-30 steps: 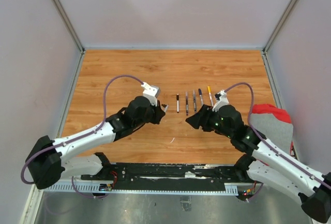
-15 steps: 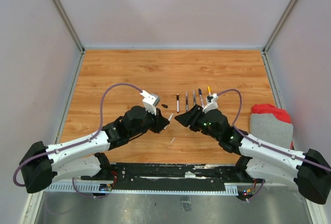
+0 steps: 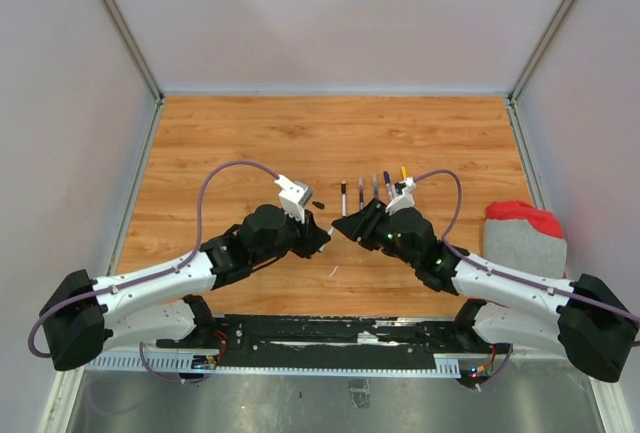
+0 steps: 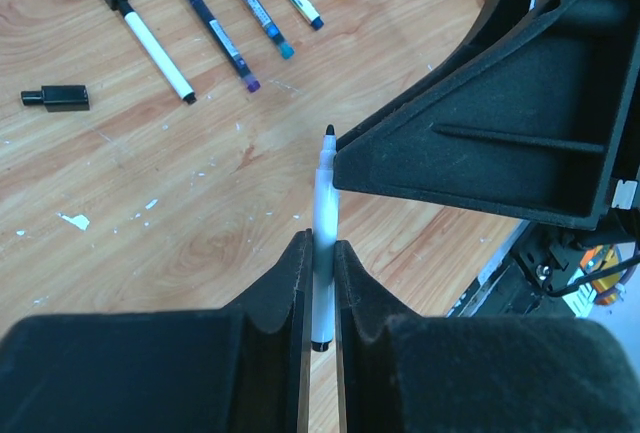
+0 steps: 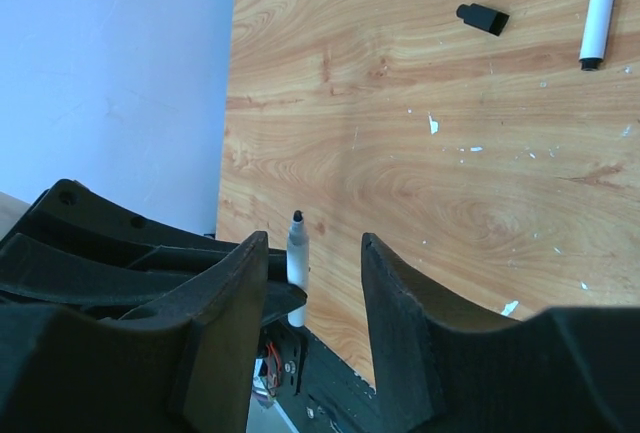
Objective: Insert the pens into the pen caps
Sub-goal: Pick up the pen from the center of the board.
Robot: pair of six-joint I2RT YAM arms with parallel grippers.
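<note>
My left gripper [image 4: 320, 248] is shut on a white pen [image 4: 325, 203] with a bare dark tip, held above the table. My right gripper [image 5: 312, 243] is open, and that pen [image 5: 297, 253] stands between its fingers, close to the left finger [image 5: 235, 283]. In the top view the two grippers meet at mid table, left gripper [image 3: 322, 236] against right gripper [image 3: 345, 228]. A loose black pen cap [image 4: 57, 98] [image 3: 319, 204] [image 5: 483, 18] lies on the wood. Several more pens [image 3: 376, 188] lie in a row behind; the leftmost is white with a black cap [image 4: 140, 28].
A red and grey cloth [image 3: 525, 233] lies at the table's right edge. A small white scrap [image 3: 333, 272] sits on the wood in front of the grippers. Pale walls close in the wooden table [image 3: 250, 143] on three sides.
Both arms have swung in toward each other. My left gripper carried the pen away from the loose cap, and my right gripper moved left with its jaws narrowing about the pen.
</note>
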